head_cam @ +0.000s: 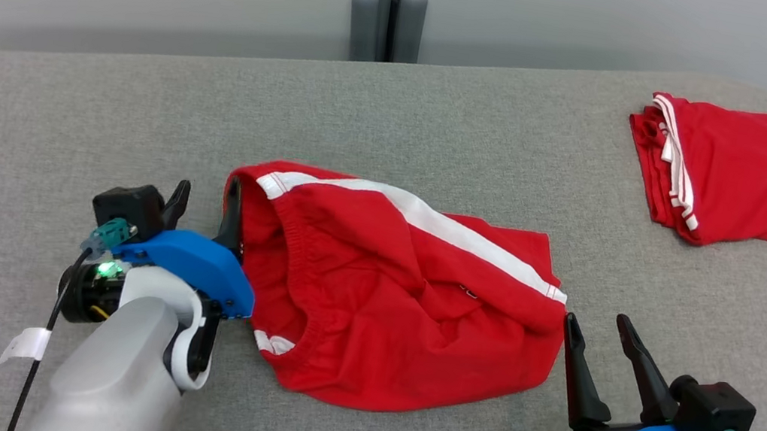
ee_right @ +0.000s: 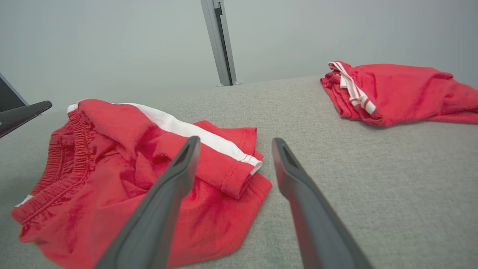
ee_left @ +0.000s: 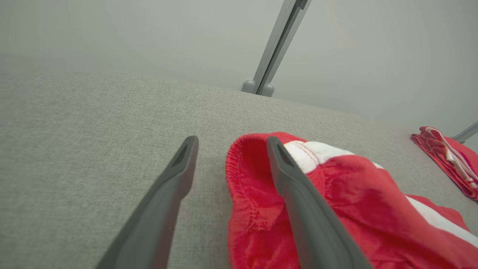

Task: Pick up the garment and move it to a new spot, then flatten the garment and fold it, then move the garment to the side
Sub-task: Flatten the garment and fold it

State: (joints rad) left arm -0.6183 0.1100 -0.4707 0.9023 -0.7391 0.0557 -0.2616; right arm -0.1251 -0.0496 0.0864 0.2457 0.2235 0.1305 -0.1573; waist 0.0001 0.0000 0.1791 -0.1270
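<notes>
Red shorts (head_cam: 401, 302) with a white side stripe lie crumpled in the middle of the grey padded table (head_cam: 441, 133). My left gripper (head_cam: 206, 206) is open at the waistband's left end: one finger rests inside the waistband opening, the other is outside, above the table. The left wrist view shows the elastic waistband (ee_left: 239, 175) between those fingers (ee_left: 291, 194). My right gripper (head_cam: 595, 325) is open just right of the shorts' leg hem, holding nothing. In the right wrist view the hem (ee_right: 242, 175) lies between and beyond its fingers (ee_right: 175, 186).
A second pair of red shorts (head_cam: 739, 174) lies folded at the table's far right corner, also in the right wrist view (ee_right: 396, 93). A grey post (head_cam: 387, 11) stands behind the table's back edge against a pale wall.
</notes>
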